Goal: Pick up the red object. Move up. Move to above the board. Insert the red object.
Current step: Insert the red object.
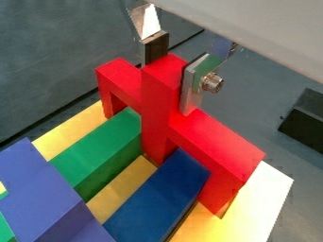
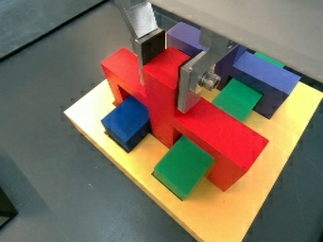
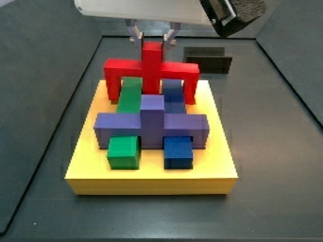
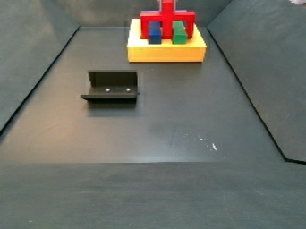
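Nearest the camera in a side view, the dark grey surface (image 4: 156,170) lies bare, with the fixture (image 4: 111,87) standing on it well apart from the board. Farther back sits the yellow board (image 4: 167,52), carrying blue and green blocks.

On the board in a side view, a green block (image 3: 123,151) and a blue block (image 3: 179,151) stand at the near edge, with a purple cross-shaped piece (image 3: 151,123) just behind them. Behind that rises the red object (image 3: 151,71), a cross-shaped piece with legs reaching down among the other blocks on the board (image 3: 89,175). Whether its legs are fully seated cannot be told.

At the top of the red object's upright post, the gripper (image 3: 153,38) is closed on the piece. In both wrist views the silver fingers (image 1: 198,80) (image 2: 194,80) press against opposite faces of the red object (image 1: 171,109) (image 2: 177,109), with the green block (image 2: 187,165) and blue block (image 2: 127,121) flanking its arms.
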